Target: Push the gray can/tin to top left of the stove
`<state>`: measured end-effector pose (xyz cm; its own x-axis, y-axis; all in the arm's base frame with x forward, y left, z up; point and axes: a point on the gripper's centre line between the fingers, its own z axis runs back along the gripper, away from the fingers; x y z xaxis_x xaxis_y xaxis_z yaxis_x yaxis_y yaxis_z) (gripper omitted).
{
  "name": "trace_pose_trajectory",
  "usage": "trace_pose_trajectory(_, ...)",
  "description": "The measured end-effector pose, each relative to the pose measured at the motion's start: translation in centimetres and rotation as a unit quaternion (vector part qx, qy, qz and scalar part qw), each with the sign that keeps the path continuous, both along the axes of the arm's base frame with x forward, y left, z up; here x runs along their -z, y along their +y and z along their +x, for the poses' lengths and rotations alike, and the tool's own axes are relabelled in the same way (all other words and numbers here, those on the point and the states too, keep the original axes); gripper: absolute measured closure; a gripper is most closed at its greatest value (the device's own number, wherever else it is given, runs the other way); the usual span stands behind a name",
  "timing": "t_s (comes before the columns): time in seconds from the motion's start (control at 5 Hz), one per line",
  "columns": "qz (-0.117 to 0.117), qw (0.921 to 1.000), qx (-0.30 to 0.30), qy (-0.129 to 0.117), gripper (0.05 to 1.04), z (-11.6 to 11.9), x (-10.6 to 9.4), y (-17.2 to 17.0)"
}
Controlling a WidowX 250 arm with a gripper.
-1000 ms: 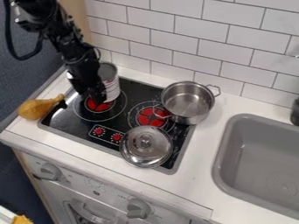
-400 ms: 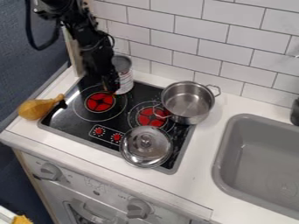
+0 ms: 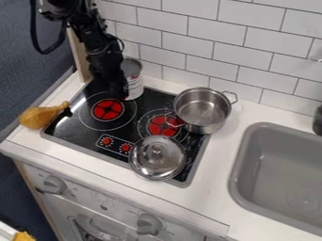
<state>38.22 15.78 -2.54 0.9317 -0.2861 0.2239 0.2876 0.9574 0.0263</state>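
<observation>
Can point(image 3: 135, 85) slid toward 1 o'clock compared with 1.0 s ago, so it's now standing upright by the stove's point(image 3: 85, 136) back edge, around 12 o'clock. Good for "top", but imo it probably needs a nudge toward 9 o'clock for "left". It sits just beside the tool point(image 3: 118, 91), at its 2 o'clock; can't tell if that's apart or together. Further out: pot point(image 3: 201, 109) near 2 o'clock, lid point(image 3: 157, 162) near 5, drumstick point(image 3: 41, 116) at 9 on the surface point(image 3: 217, 188).
</observation>
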Motion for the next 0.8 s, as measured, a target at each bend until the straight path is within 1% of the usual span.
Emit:
trace_pose_trajectory(0.2, 0.003, 1.0000, -0.008, -0.005, 0.084, -1.1, -1.2, 0.1)
trace_pose_trajectory(0.4, 0.013, 0.9996, -0.020, -0.015, 0.084, -2.1, -3.3, 0.8)
trace_pose_trajectory(0.6, 0.030, 0.9991, -0.017, -0.023, 0.084, -3.0, -5.5, 0.9)
trace_pose_trajectory(0.8, 0.031, 0.9990, -0.019, -0.025, 0.084, -3.0, -5.7, 1.0)
